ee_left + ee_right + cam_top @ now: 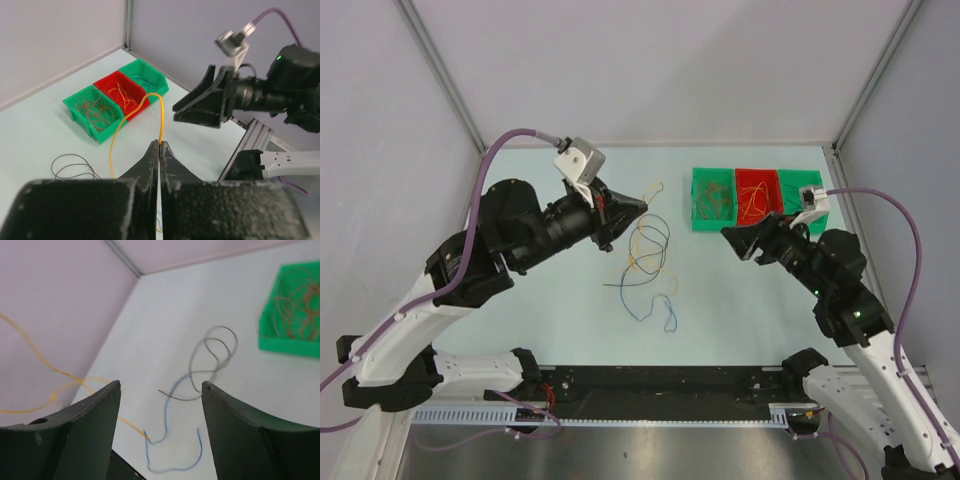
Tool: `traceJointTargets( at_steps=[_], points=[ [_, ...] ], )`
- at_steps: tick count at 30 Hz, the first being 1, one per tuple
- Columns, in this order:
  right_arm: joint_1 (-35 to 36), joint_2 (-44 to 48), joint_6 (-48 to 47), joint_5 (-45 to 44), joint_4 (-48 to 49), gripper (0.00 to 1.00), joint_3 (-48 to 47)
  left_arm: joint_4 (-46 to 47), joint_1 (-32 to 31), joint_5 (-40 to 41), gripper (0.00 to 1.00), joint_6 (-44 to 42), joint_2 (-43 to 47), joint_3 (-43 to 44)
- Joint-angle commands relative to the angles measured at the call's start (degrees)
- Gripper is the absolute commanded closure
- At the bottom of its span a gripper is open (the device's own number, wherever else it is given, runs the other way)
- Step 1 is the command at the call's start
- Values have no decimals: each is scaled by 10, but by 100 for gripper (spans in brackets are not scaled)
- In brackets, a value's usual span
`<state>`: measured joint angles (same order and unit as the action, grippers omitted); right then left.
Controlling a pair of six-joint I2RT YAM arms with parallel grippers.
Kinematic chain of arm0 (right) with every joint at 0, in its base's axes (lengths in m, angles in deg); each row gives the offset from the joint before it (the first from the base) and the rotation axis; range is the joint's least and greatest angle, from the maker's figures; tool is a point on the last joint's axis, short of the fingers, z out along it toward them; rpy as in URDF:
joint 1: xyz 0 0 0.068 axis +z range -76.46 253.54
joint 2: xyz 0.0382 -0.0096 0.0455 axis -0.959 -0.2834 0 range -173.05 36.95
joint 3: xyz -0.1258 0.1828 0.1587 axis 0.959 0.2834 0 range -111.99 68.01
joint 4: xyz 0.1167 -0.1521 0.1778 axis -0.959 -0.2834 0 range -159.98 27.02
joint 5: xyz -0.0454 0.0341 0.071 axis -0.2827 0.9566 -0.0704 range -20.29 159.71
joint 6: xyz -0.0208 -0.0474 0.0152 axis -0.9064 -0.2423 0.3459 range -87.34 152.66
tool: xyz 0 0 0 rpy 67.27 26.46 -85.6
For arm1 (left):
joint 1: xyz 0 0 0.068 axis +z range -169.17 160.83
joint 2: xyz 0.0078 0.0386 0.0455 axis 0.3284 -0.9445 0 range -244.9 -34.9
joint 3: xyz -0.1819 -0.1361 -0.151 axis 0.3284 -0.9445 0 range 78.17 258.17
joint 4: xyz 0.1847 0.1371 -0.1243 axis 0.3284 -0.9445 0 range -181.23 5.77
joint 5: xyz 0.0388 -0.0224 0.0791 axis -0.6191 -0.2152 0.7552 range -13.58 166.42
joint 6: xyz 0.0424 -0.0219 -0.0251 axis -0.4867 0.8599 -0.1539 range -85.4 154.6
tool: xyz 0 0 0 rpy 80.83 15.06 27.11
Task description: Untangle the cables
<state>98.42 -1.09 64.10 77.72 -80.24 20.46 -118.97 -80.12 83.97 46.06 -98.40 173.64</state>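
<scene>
Well left of the bins, raised over the table: left gripper, fingers pressed flat together with no gap, pinching the yellow cable right at the tips. From the pinch, straight up, arched over toward the bins, then down again on the other side of the fingers to the table.

Left of the bins, below and just beyond those tips, loose on the table: dark cable in several overlapping loops, crossed by the lower part of the yellow one. Nearer the arm bases, blue cable, one wavy strand running out of the dark loops, touching neither gripper.

In the bins themselves, a row of green, red, green against the far edge: binned cables, an orange-brown tangle in the left green one, orange strands in the red, dark ones in the right green.

Just in front of the bins, on their near side: right gripper, tips pointed left toward the loose loops, fingers spread wide, nothing between them. In the right wrist view, dark and blue strands framed in that gap but down on the table, well apart from either finger; yellow strand off to one side, beyond the finger.
</scene>
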Motion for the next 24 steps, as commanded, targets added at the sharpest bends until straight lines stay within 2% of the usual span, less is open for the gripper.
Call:
traceJointTargets(
  at_steps=[1, 5, 13, 24],
  points=[
    [0, 10, -21, 145, 68, 27, -48, 28, 1, -50, 100, -28, 14, -26],
    [4, -19, -26, 201, 121, 26, -73, 34, 1, -95, 100, -26, 22, -57],
    [17, -67, -56, 305, 166, 22, -117, 38, 1, -174, 100, -24, 39, -91],
    [32, -120, -89, 384, 148, 20, -183, 30, 1, -185, 100, -28, 29, -97]
  ],
)
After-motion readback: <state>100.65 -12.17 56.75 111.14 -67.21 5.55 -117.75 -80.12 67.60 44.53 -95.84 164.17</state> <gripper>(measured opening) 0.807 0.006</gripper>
